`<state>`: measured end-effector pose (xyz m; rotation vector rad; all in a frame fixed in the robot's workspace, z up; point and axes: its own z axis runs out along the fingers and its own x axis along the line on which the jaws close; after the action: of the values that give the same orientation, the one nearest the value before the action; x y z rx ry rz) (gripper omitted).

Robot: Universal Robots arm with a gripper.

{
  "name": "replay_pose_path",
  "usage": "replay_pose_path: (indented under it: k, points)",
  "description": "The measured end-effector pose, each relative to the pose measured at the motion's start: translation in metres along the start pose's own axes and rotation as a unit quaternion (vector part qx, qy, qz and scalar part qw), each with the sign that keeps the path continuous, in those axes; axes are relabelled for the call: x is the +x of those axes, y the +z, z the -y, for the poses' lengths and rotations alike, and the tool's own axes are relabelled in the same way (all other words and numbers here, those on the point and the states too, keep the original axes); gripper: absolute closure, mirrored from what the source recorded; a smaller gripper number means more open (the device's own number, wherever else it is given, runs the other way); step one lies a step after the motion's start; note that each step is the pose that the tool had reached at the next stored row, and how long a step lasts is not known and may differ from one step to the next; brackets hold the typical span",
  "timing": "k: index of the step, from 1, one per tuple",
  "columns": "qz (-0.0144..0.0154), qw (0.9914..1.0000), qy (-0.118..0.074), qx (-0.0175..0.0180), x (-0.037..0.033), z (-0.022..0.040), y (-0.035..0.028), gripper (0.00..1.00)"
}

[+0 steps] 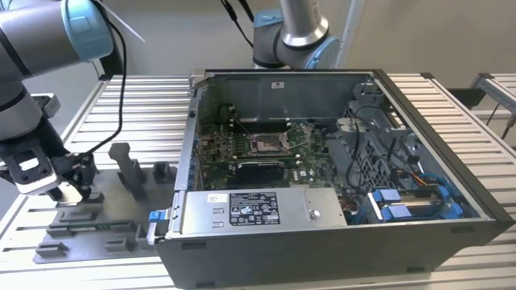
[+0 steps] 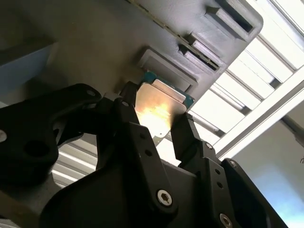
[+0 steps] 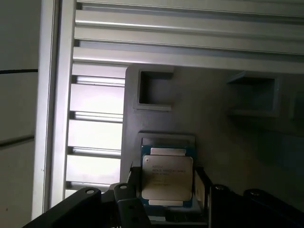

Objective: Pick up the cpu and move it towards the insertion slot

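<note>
**Gripper.** The gripper [image 2: 156, 119] is narrowed onto the cpu [image 2: 159, 107]. Its two black fingers [image 2: 137, 137] stand one at each of two opposite edges of the chip, and they appear to touch those edges in both wrist views. In the exterior view the gripper [image 1: 74, 192] hangs low over the grey fixture [image 1: 89, 231] at the exterior view's left.

**Cpu.** The cpu [image 3: 167, 173] lies flat between the fingers, with its silver face turned up toward the wrist cameras and parallel to the fixture surface. A green edge shows around the metal face. The chip is slightly oblong:
- Its longer sides run along the finger faces.
- Its long axis runs across the line of grip.
- The free short end away from the wrist points at the raised wall of a shallow fixture [image 3: 213, 109] pocket, just beside it.

Whether the chip rests in the pocket or is clear of it cannot be told.

**Surroundings.**
- The fixture sits on a slatted table [image 1: 137, 109].
- An open case [image 1: 322, 254] stands beside the fixture, toward the exterior view's right.
- The slot [image 1: 266, 143] lies on the green board inside the case, well apart from the gripper.
</note>
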<state>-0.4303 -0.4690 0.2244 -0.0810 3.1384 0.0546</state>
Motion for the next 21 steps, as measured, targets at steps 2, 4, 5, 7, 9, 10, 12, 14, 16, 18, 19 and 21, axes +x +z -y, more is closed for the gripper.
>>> replay_pose_path:
  k: [2, 4, 5, 7, 9, 10, 12, 14, 16, 18, 19, 21]
  points:
    - [0.0000, 1.00000, 0.000, 0.0000, -0.0001, -0.0002, -0.0063, 1.00]
    - [-0.0001, 1.00000, 0.000, 0.0000, -0.0001, -0.0004, -0.0119, 1.00]
    - [-0.0002, 1.00000, 0.000, 0.0001, 0.0000, -0.0005, -0.0144, 1.00]
    - [-0.0002, 1.00000, 0.000, 0.0000, -0.0001, -0.0007, -0.0199, 1.00]
    - [-0.0003, 1.00000, 0.000, 0.0000, -0.0001, -0.0009, -0.0248, 1.00]
    - [-0.0003, 1.00000, 0.000, 0.0000, -0.0001, -0.0010, -0.0271, 1.00]
    - [-0.0003, 1.00000, 0.000, 0.0001, -0.0001, -0.0011, -0.0317, 1.00]
    - [-0.0002, 1.00000, 0.000, 0.0000, -0.0001, -0.0013, -0.0364, 1.00]
    - [-0.0003, 1.00000, 0.000, 0.0001, -0.0001, -0.0015, -0.0412, 1.00]
    - [-0.0003, 1.00000, 0.000, 0.0000, -0.0001, -0.0016, -0.0461, 1.00]
    - [-0.0002, 1.00000, 0.000, 0.0000, -0.0001, -0.0017, -0.0484, 1.00]
    - [-0.0003, 1.00000, 0.000, 0.0000, -0.0001, -0.0019, -0.0530, 1.00]
